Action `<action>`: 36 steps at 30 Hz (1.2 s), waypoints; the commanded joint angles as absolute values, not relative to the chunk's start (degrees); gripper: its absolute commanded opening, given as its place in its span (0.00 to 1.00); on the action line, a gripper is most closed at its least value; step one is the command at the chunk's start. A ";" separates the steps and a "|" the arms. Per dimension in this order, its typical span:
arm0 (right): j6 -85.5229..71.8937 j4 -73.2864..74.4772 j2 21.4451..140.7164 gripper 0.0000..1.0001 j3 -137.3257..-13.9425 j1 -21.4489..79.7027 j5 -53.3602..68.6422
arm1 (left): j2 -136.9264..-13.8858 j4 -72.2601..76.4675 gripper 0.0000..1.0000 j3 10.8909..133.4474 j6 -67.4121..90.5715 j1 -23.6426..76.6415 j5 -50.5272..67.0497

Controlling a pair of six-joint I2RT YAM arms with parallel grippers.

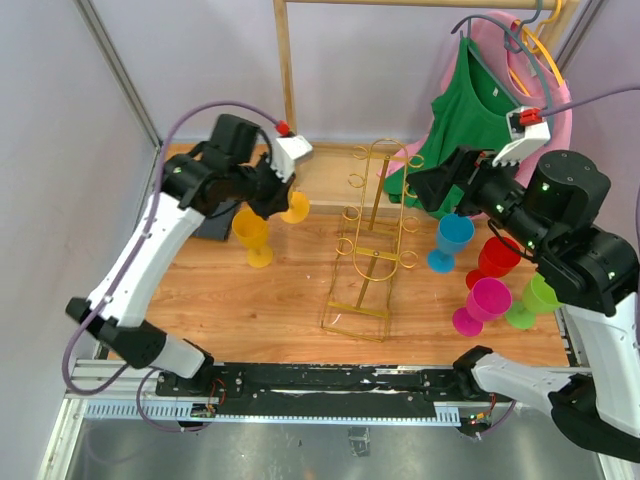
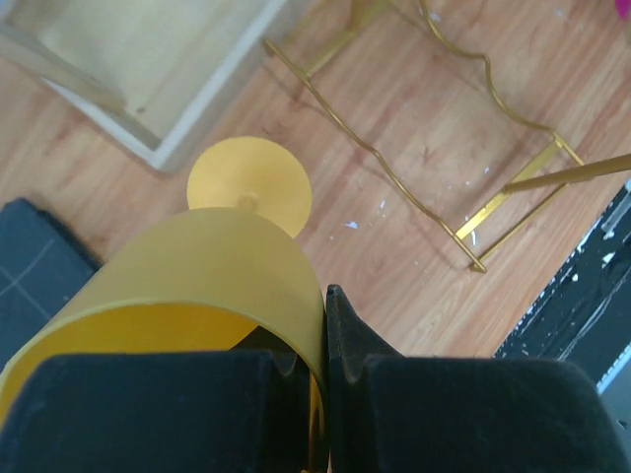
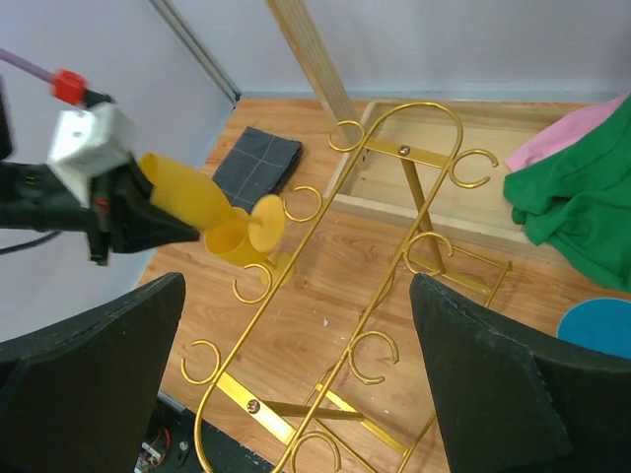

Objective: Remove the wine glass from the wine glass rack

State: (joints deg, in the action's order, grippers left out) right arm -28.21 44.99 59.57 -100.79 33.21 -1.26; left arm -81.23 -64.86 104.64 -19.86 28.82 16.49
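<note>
A yellow wine glass (image 1: pixel 285 205) lies level in the air left of the gold wire wine glass rack (image 1: pixel 372 240), its foot toward the rack. My left gripper (image 1: pixel 268 190) is shut on the rim of its bowl (image 2: pixel 197 286). The foot (image 2: pixel 249 184) points away from the fingers. The held glass (image 3: pixel 192 202) also shows in the right wrist view, beside the rack (image 3: pixel 394 197), whose rings hold no glass. My right gripper (image 1: pixel 418 188) hovers at the rack's far right side. It is open (image 3: pixel 296 394), with nothing held between its fingers (image 3: pixel 493 384).
A second yellow glass (image 1: pixel 255 238) stands left of the rack. Blue (image 1: pixel 452 240), red (image 1: pixel 497 260), magenta (image 1: pixel 482 303) and green (image 1: pixel 535 298) glasses stand to the right. A black cloth (image 3: pixel 258 163), a wooden tray (image 3: pixel 493 212), a wooden rail (image 1: pixel 285 60) and a green shirt (image 1: pixel 475 110) are behind.
</note>
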 commanded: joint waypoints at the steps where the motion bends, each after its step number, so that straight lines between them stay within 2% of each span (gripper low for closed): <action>1: -26.45 48.13 57.94 0.98 -102.72 33.81 -6.05 | -86.92 -66.71 0.00 103.85 -17.93 32.38 10.29; 18: -26.82 51.08 52.33 0.98 -100.03 33.79 -11.54 | -99.11 -66.78 0.00 100.82 -13.10 35.68 9.33; 36: -28.24 54.38 51.47 0.98 -103.57 33.83 -12.71 | -97.22 -49.52 0.00 85.10 -4.94 35.60 12.03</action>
State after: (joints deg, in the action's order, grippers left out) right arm -27.20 53.15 52.21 -101.84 33.21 -11.03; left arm -99.31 -55.75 88.42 -7.79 35.44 11.64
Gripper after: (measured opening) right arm 0.986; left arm 0.050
